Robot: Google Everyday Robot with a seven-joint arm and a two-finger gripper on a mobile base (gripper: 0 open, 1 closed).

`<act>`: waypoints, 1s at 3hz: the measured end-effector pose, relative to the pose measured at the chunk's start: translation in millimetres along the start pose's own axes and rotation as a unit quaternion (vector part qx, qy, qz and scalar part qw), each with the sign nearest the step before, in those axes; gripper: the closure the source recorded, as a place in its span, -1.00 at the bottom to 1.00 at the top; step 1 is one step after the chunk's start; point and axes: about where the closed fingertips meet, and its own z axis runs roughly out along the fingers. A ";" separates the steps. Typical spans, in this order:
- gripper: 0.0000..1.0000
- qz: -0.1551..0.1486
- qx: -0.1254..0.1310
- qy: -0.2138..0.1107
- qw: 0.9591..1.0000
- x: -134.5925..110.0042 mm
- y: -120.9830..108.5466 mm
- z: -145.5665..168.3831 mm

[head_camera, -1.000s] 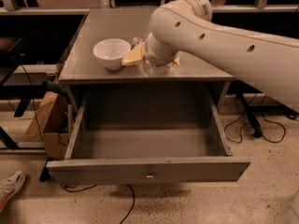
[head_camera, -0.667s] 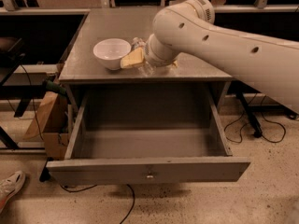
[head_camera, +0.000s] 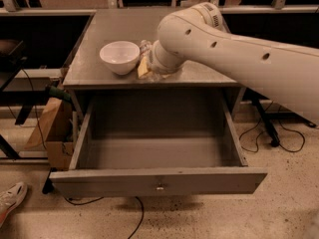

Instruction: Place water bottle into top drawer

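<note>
- The water bottle (head_camera: 145, 47) lies on the grey cabinet top (head_camera: 124, 21), near its front edge and about midway along it. It sits just right of the white bowl (head_camera: 119, 57).
- Only a small part of the bottle shows: a pale, rounded end with a few reddish specks, sticking out from behind the arm's wrist toward the back edge. Some clear, crinkled, glinting material shows at the front edge under the wrist, but I cannot tell whether that is the bottle's body.
- The gripper (head_camera: 150, 70) is down at the cabinet top, under the thick cream wrist and just right of the bowl, near the front edge. The wrist covers much of it, but it is half open and still closing. I cannot tell whether it has hold of the bottle.
- A pale yellow patch (head_camera: 143, 67) shows at the wrist's left side, close to the bowl. I cannot tell what it is.
- The arm (head_camera: 239, 54) reaches in from the right edge of the view and crosses above the right front corner of the cabinet top.
- The top drawer (head_camera: 158, 179) is pulled far out toward the camera. It is wide and deep, with grey metal walls and a flat front panel, and a small knob (head_camera: 159, 186) sits at the middle of that panel.
- The bottle is on the cabinet top, not in the drawer.
- The bowl stands upright near the front left corner of the cabinet top.
</note>
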 end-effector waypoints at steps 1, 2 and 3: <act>0.46 0.012 0.012 -0.004 1.000 -0.1 -1.5 -2.2; 0.92 0.028 0.025 -0.018 0.999 -3.6 -5.1 -11.2; 1.00 0.039 0.025 -0.051 0.998 -12.7 -3.9 -29.4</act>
